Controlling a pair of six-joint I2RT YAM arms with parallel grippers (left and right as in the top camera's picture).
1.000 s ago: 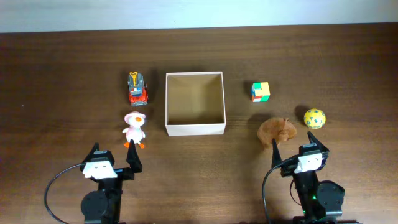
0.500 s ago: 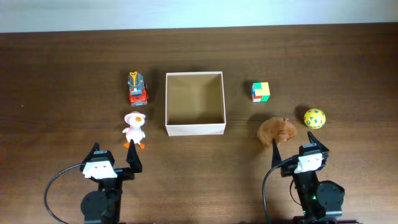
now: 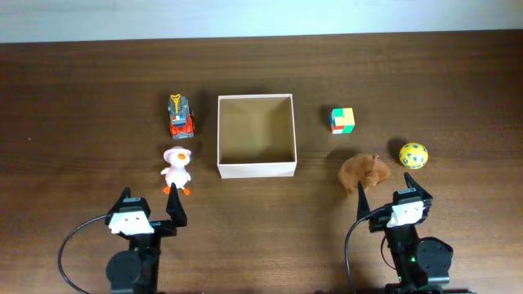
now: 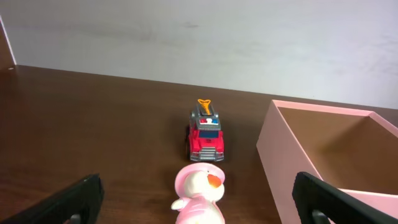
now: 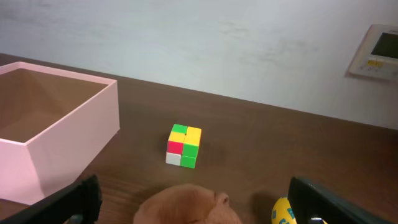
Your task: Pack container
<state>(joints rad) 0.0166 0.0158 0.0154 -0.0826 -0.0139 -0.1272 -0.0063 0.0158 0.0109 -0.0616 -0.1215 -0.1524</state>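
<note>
Container (image 3: 255, 169) sat mid-table, open top up, tan inside showing. Brown plush (image 3: 364, 171) lay to its right, directly ahead of right gripper (image 3: 386, 192), whose fingers were wide apart. Pink-hatted duck (image 3: 176, 170) stood left of box, directly ahead of left gripper (image 3: 149, 198), fingers likewise apart. Red toy truck (image 3: 181, 117) beyond duck. Yellow ball (image 3: 413, 154) near plush; colour cube (image 3: 342, 120) farther back. Dark wood table (image 3: 82, 98); pale wall (image 4: 249, 43) behind, wall panel (image 5: 376, 51) at right.

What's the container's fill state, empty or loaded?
Empty. Overhead shows the container with a bare tan floor; truck, duck, cube, plush and ball all sit on the table outside it.
</note>
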